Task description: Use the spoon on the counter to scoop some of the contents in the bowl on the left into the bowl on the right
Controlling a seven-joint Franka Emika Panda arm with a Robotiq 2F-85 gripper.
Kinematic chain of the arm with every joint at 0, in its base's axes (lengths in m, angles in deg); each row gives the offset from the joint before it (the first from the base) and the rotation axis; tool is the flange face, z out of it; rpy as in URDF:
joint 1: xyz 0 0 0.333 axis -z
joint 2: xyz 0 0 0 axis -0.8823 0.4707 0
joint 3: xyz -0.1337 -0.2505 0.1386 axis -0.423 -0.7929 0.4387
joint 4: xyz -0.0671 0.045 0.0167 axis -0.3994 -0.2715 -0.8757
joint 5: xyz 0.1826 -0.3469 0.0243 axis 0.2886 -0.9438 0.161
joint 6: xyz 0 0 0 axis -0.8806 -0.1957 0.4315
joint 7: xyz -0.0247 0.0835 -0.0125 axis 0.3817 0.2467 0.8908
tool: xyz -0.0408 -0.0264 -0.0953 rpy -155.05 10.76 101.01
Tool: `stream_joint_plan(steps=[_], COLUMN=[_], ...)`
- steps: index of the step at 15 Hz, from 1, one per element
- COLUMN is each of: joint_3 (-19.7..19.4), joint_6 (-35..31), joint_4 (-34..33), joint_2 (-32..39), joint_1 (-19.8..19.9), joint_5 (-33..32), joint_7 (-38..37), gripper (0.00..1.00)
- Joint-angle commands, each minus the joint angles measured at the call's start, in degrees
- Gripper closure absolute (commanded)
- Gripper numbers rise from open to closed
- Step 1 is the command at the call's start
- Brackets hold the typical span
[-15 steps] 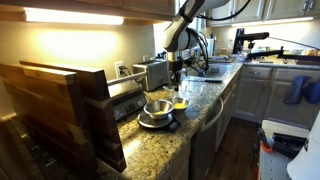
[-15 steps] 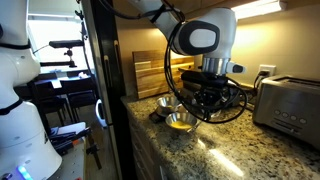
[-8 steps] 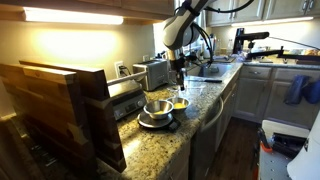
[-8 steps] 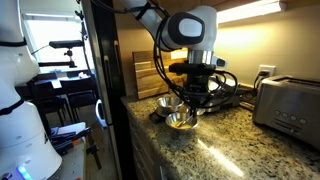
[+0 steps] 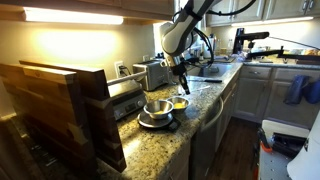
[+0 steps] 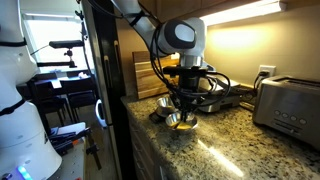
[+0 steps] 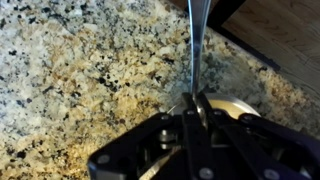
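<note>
Spoon [image 7: 193, 50], clamped by the handle in the closed tool [image 7: 194, 100], is held over a bowl [image 6: 181, 123], presumably for scooping.

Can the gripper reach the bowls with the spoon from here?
Likely yes. The gripper, jaws shut on the spoon, hangs close above the two steel bowls. Nothing stands between it and them in either exterior view.
</note>
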Motion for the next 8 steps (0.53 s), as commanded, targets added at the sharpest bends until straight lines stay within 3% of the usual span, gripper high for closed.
stream_joint_plan(steps=[1,8], joint_3=[-0.67,-0.50], joint_6=[0.08,0.64], joint_4=[-0.19,-0.82], joint_2=[0.23,0.57], joint_1=[-0.63,-1.23], joint_5=[0.19,-0.45], joint_7=[0.14,-0.89], gripper=[0.93,0.96])
